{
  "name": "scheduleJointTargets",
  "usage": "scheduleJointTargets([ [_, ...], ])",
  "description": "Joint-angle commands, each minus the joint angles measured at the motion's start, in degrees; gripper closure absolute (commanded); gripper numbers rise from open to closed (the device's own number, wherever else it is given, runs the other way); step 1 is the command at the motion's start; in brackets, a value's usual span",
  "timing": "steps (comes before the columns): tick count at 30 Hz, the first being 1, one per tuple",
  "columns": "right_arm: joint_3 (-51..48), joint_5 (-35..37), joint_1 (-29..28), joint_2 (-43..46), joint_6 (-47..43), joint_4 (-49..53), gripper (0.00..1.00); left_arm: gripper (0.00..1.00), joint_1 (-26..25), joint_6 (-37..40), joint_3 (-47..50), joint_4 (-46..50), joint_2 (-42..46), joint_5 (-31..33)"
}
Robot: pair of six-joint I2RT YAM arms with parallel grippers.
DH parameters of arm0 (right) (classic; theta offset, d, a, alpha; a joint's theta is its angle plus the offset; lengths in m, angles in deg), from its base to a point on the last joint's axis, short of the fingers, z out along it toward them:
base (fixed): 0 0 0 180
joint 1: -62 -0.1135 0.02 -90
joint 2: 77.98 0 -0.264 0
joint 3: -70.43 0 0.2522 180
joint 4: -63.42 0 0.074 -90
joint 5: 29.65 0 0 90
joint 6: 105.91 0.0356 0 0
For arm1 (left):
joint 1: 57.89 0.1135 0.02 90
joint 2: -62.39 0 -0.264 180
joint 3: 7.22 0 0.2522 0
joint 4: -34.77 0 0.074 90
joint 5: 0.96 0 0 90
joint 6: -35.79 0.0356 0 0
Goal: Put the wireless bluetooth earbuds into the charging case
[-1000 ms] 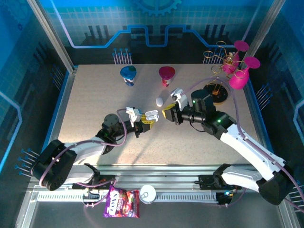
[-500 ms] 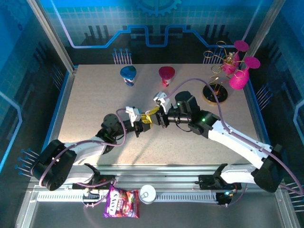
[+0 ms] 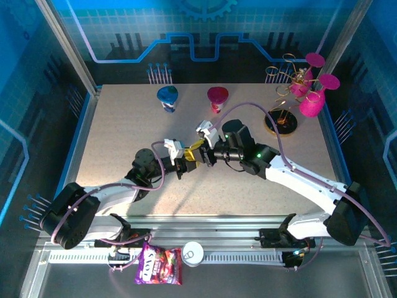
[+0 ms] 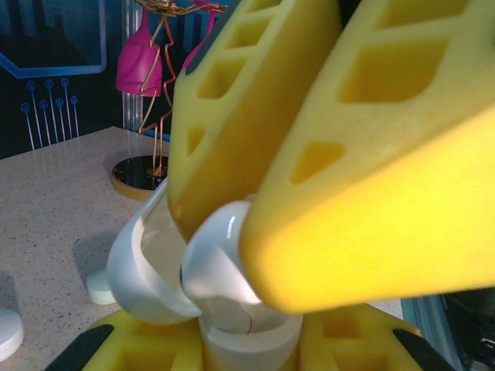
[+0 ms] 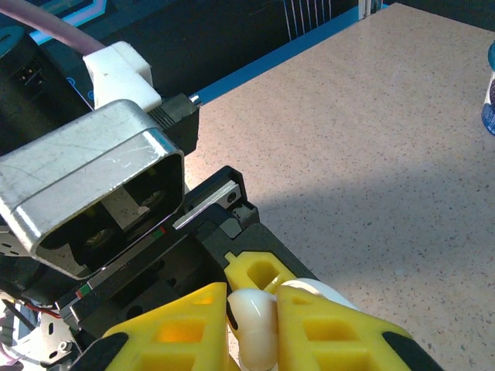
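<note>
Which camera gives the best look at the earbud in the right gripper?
Left wrist: the earbud is large and central, pinched by the right gripper over the open charging case. Right wrist shows its rounded end between the yellow fingers. Top view: too small to make out.

White earbud (image 5: 251, 325) upright at the open case (image 4: 143, 274) mouth.

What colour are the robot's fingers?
Yellow fingers, clearest in the left wrist view.
</note>
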Motion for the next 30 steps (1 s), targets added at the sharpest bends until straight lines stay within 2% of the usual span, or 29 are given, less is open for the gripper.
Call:
scheduleJointTargets([
  [1,0.26,1.31,-0.81,0.69,-0.81,-1.95,0.82,0.99,-0.48,-0.21,-0.96,-2.11,1.37,-0.38],
  [15,-2.59,0.60,-0.90,2.77,0.94,-1.61,0.78,1.00,-0.50,-1.73,-1.64,-1.29,4.14,0.80],
  [20,-1.96,2.57,-0.84,4.68,0.20,0.11,0.72,1.00,-0.50,-1.23,-1.56,-0.32,4.88,0.74],
  [26,-0.07,2.42,-0.85,4.35,0.24,1.68,0.70,1.00,-0.50,-1.47,-1.48,-0.77,4.63,0.41],
  [30,0.36,2.23,-0.88,6.47,0.71,1.47,0.62,0.99,-0.50,-0.29,-1.25,-0.35,4.63,0.65],
])
